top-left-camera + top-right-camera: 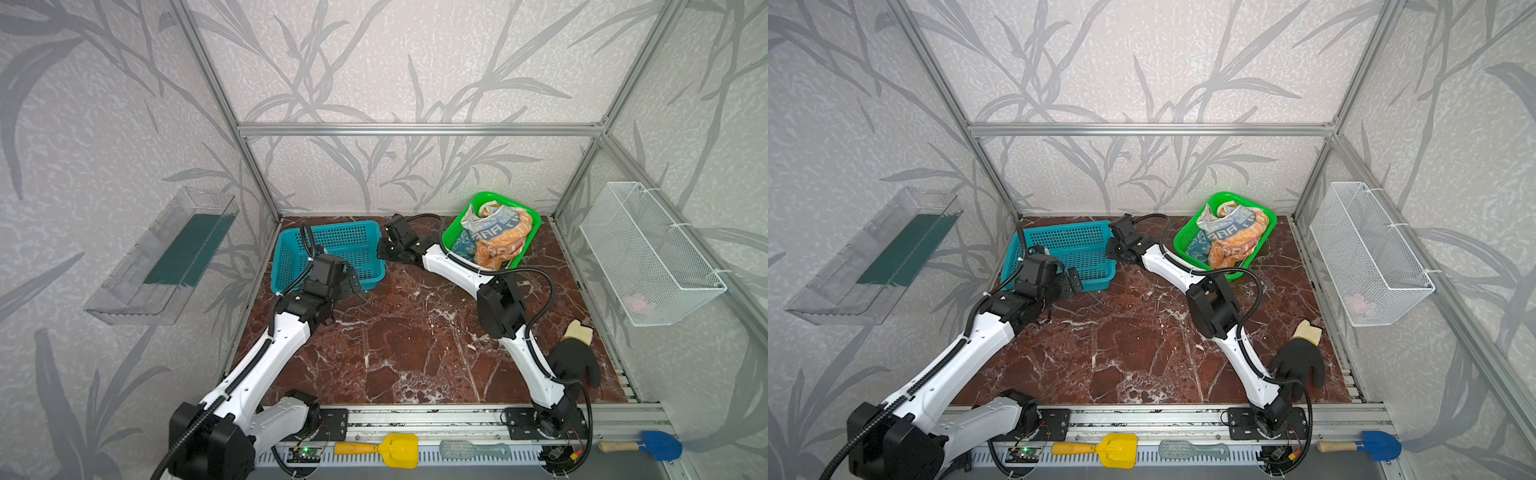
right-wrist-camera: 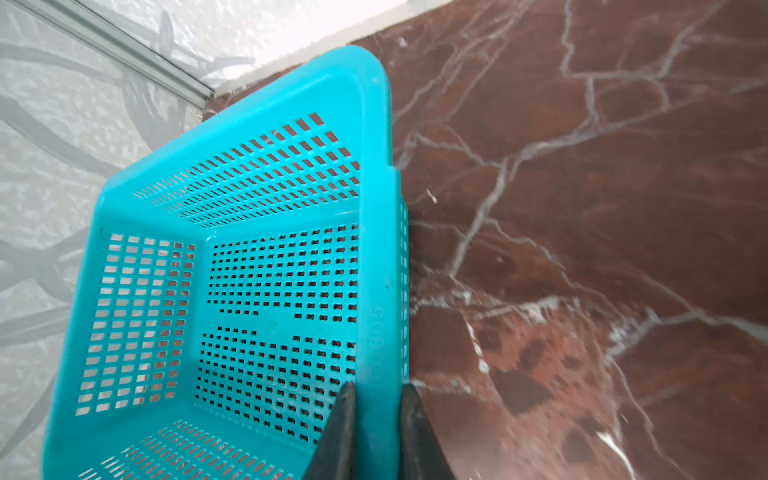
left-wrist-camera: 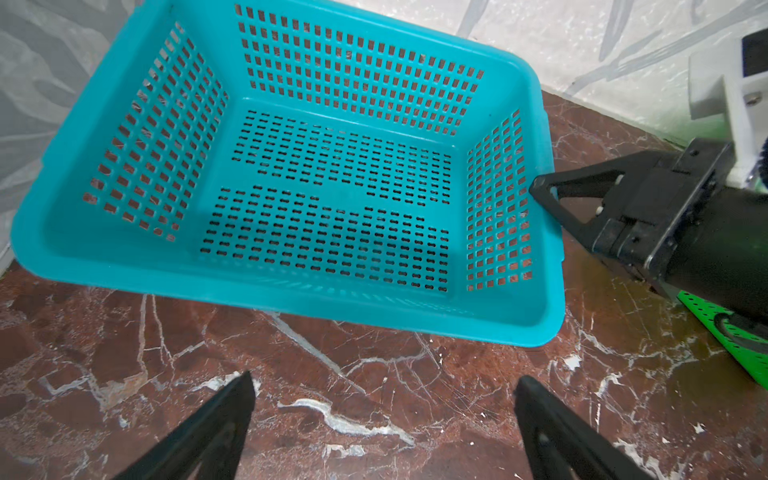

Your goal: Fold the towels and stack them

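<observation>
The towels (image 1: 494,239) (image 1: 1227,239) lie crumpled together in the green basket (image 1: 498,195) (image 1: 1230,195) at the back right: a striped one with letters (image 1: 496,226) on top, an orange one (image 1: 494,251) and a teal-blue one (image 1: 463,247). My right gripper (image 2: 376,388) (image 1: 381,249) (image 1: 1111,249) reaches across, shut on the right rim of the empty teal basket (image 2: 374,208) (image 1: 332,237) (image 3: 291,299). One finger is inside the wall, the other outside. My left gripper (image 3: 384,382) (image 1: 353,282) (image 1: 1073,280) hangs open over bare marble just in front of that basket, holding nothing.
A black glove (image 1: 575,361) lies at the front right beside the right arm. A white wire basket (image 1: 648,253) hangs on the right wall, a clear tray (image 1: 166,253) on the left wall. A yellow shovel (image 1: 395,449), a brush (image 1: 473,451) and a blue shovel (image 1: 660,444) lie on the front rail.
</observation>
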Controlling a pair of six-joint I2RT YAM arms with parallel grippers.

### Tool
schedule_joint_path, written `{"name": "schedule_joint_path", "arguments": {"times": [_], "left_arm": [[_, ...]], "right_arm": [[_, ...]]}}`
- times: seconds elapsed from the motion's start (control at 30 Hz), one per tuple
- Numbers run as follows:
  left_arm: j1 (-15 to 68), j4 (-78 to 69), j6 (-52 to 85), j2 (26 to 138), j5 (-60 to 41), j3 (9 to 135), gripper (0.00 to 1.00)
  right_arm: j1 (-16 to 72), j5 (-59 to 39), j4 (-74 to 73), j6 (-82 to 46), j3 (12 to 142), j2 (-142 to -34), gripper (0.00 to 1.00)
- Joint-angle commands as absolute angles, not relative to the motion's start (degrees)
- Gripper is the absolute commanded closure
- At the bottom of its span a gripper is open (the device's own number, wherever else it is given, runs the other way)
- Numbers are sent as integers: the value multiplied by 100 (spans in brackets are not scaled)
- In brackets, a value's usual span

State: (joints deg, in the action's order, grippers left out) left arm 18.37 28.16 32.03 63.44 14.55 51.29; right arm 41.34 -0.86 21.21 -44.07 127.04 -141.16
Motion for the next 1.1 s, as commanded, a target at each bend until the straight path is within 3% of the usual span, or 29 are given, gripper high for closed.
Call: {"name": "schedule_joint_path", "arguments": {"times": [0.0,0.3,0.47,0.7,1.0,1.07], "left_arm": [[1846,2661,3377,6420,2064,5375,1],[1622,2394,3602,6331,2081,5271,1],[1093,2031,3749,6094,1136,4905,1],[1046,2421,3473,6363,969,5291,1],[1048,2610,3586,6564,511,5670,1],[1055,2791,3572,6732,440,5871,1]], "right_arm": [[4139,131,2596,-4673,13195,-14516,100],[4140,214,3414,-4773,15053,-15500,100],[4140,301,3213,-5114,15038,-15632,100],[4148,235,2977,-5427,15329,-15904,100],[4115,-23,2910,-5024,15776,-15912,84],[4104,-77,2902,-4953,15795,-15853,75]]}}
